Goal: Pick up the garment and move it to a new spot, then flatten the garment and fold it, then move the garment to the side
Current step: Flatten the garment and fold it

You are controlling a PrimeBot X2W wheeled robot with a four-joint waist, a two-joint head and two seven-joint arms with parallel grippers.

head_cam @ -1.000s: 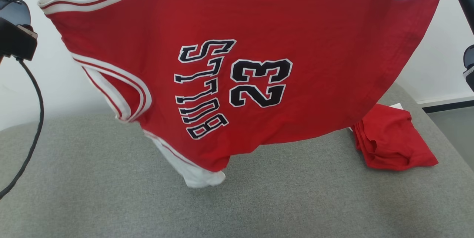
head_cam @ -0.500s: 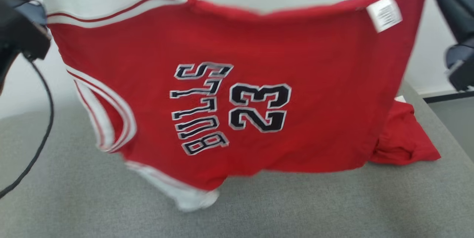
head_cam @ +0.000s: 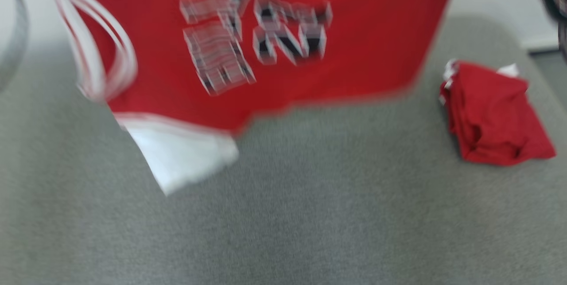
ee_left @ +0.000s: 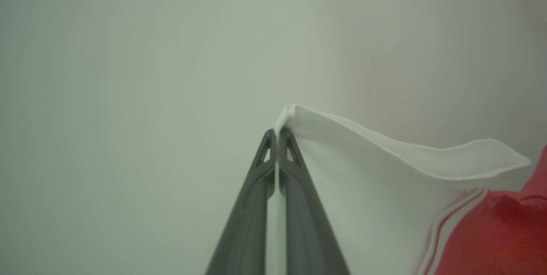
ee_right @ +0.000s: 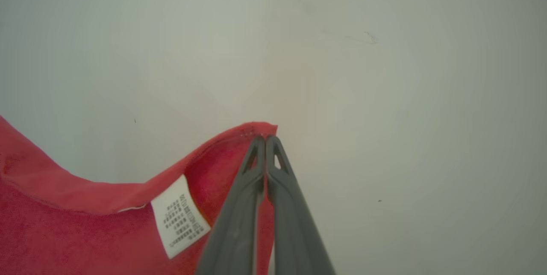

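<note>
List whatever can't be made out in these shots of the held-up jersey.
Head view: the print on the jersey is smeared by motion blur; its top is cut off by the frame's upper edge.
Right wrist view: the care label text is too small to read.
Head view: the red bundle on the grey surface; its folds hide what it is.

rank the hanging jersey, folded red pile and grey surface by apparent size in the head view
1. grey surface
2. hanging jersey, cropped at the top and nearer the camera, so unsure
3. folded red pile, clearly smallest
</note>
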